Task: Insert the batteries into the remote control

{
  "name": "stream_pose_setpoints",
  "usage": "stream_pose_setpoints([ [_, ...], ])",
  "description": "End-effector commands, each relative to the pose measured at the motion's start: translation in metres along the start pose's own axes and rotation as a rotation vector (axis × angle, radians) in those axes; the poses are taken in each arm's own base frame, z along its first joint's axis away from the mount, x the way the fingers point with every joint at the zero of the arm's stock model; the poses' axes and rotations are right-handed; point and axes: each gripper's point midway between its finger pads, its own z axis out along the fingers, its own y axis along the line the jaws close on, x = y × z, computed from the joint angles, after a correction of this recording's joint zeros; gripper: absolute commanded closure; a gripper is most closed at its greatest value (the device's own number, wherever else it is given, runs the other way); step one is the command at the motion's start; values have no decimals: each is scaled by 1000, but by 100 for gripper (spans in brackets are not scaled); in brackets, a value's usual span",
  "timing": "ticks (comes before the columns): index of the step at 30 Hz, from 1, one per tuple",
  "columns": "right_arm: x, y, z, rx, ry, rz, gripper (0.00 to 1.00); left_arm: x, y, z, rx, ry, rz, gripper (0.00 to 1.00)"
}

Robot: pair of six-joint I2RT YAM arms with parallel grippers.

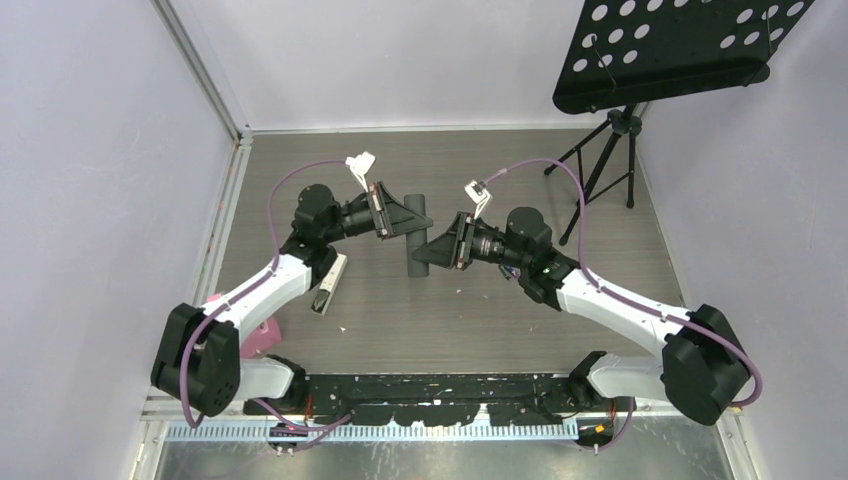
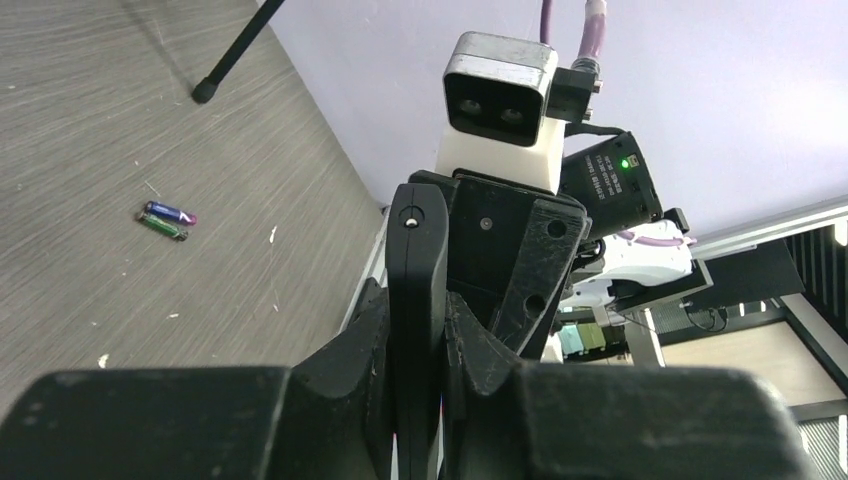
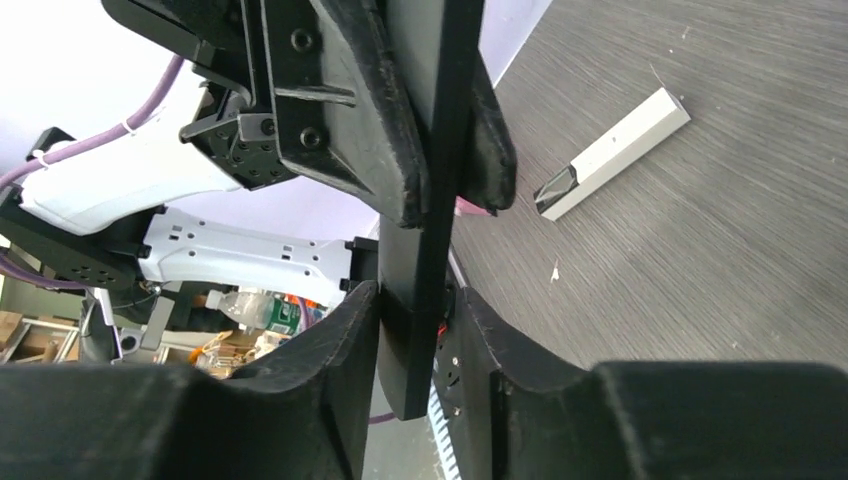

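Closest to our left wrist cam, the left gripper (image 2: 420, 330) is clamped tight on the black remote (image 2: 416, 240), holding it on edge, and it looks lifted off the table. Our right gripper (image 3: 420, 340) straddles the nearer end of the same remote. Its pads sit close on both sides, but we honestly can't tell if it's pinching or just hugging it. So the remote hangs between the two arms, about mid-table.

Further out, two of the batteries (image 2: 166, 220), one purple-blue and one green, lie side by side on the grey tabletop (image 2: 90, 120), well apart from the remote. A silver bar-shaped piece (image 3: 612, 152) lies flat on the table too. Could be the battery cover, can't say.

Our guess on the cells: light, hard, smooth and round, so they'll roll and squirt out of a sloppy pinch. We'd grab one across its middle, jaws square to its length.
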Motion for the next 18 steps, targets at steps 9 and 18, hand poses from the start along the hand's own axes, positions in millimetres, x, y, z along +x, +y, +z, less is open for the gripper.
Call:
stream_pose_setpoints([
  [9, -32, 3, 9, -6, -150, 28, 99, -11, 8, -4, -99, -42, 79, 50],
  [18, -43, -92, -31, 555, -195, -83, 99, -27, 111, -75, -735, -168, 130, 0],
])
